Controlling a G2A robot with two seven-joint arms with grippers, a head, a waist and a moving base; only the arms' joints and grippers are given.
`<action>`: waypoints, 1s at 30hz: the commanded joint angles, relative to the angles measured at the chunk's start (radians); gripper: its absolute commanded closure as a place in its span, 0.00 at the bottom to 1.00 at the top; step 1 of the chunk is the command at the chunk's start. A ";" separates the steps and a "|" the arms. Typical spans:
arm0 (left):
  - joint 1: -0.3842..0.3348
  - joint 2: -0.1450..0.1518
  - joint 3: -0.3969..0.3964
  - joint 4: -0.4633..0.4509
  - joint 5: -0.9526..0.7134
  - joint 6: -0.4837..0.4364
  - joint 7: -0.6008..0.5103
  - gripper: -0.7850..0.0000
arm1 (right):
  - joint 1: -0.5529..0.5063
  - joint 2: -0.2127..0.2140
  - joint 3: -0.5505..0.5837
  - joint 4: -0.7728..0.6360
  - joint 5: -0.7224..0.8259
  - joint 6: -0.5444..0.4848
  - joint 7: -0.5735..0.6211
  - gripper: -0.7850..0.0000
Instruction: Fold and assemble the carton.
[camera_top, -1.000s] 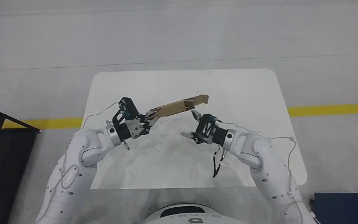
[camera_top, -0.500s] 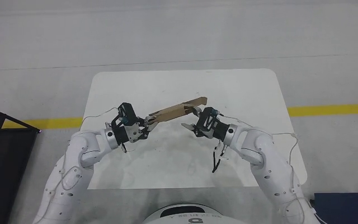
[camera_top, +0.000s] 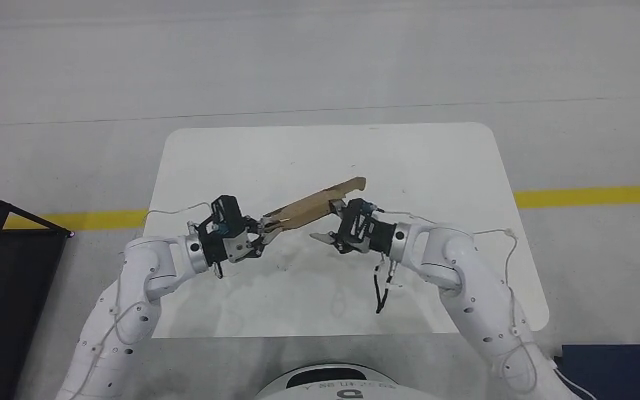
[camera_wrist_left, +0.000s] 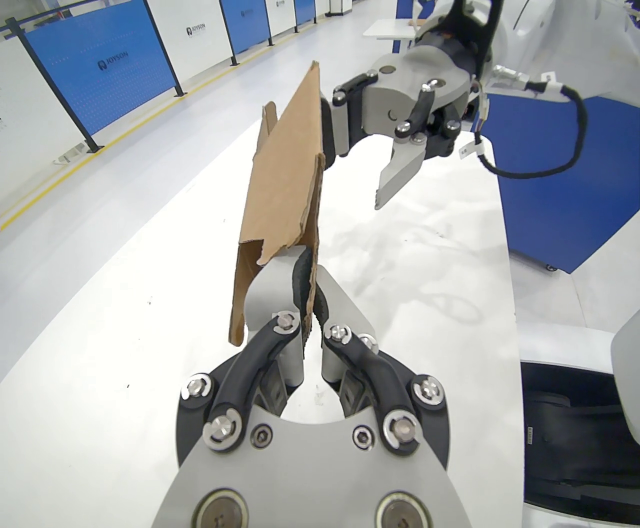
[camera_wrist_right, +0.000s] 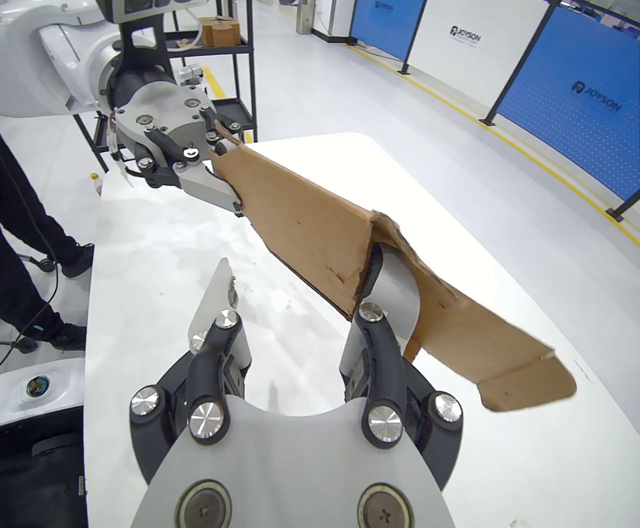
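Hanging in the air, the opened brown cardboard carton (camera_top: 310, 203) is held up off the white tabletop (camera_top: 430, 160). The left claw (camera_top: 262, 222) is clamped tight on 1 end of it. From the left claw, the carton's long side runs up and away toward the right claw (camera_top: 327, 222), like a thin plank. It is already opened into a box shape.

The right claw is open, with its 2 fingers wide apart. It sits at the part of the carton far from the left claw. 1 finger touches the cardboard and the other is out in free air. So I think the right claw is the claw to act next. It would need to close on the cardboard, or push it, while the left claw holds its end. The cardboard lies at 1 side of the right claw's gap, not in the middle, so a plain squeeze may only catch a thin edge.

Seen from above, the carton looks like 1 narrow strip, and how its walls sit is hard to tell. The left wrist view shows the left claw (camera_wrist_left: 305, 270) pinching a cut edge of the carton (camera_wrist_left: 280, 190), with a short flap beside it. The right wrist view shows more: the right claw (camera_wrist_right: 300, 280) has 1 finger tucked under a bent fold of the carton (camera_wrist_right: 310, 230), so that finger seems to be between 2 walls.
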 joint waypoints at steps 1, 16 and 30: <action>0.002 0.002 -0.003 0.002 0.006 -0.001 0.009 1.00 | 0.006 0.001 -0.007 0.005 0.011 -0.021 -0.005 0.54; 0.030 0.008 -0.019 -0.009 -0.006 0.073 0.011 0.00 | -0.014 0.017 -0.002 0.034 0.197 -0.074 -0.001 1.00; 0.083 0.015 -0.097 0.017 -0.064 0.204 0.011 0.00 | -0.020 0.025 0.056 -0.013 0.236 0.008 -0.084 1.00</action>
